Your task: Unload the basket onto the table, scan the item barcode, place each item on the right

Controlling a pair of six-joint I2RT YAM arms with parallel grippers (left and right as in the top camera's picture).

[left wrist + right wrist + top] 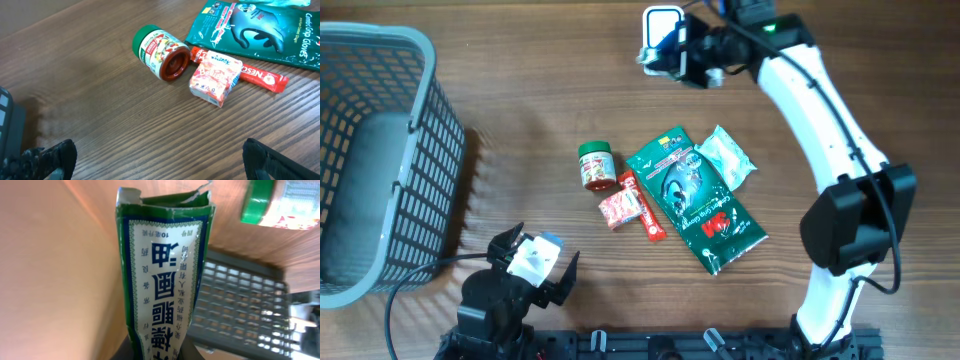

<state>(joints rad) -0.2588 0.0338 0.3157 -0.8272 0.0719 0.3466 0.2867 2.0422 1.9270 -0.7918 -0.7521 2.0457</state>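
Closest to the right wrist camera is the box (162, 275), green with a white and blue label printed in Chinese characters. It stands up from between the fingers of the right gripper (665, 50), which pinch its lower end at the bottom of that view. Its torn upper flap points away from them. From overhead, this gripper holds the box above the far side of the table (520, 80), well apart from the other goods. How high it sits over the wood cannot be told.

Behind the box in the wrist view are the brown wood grain, part of a jar with a green lid and the grey basket (235, 305). Past those is a broad area of room, too blurred to read.

At the near edge of the table, the left gripper (538, 252) has its fingers (55, 155) spread wide with only bare wood between them. Just beyond lies the jar (160, 52) on its side, beside a red tissue packet (215, 77). That packet touches a red stick sachet (262, 79). Further on is a dark green glove pack (260, 30), and a pale green packet (728, 158) lies at its far edge. The basket stands at the left side of the table, apart from this cluster.
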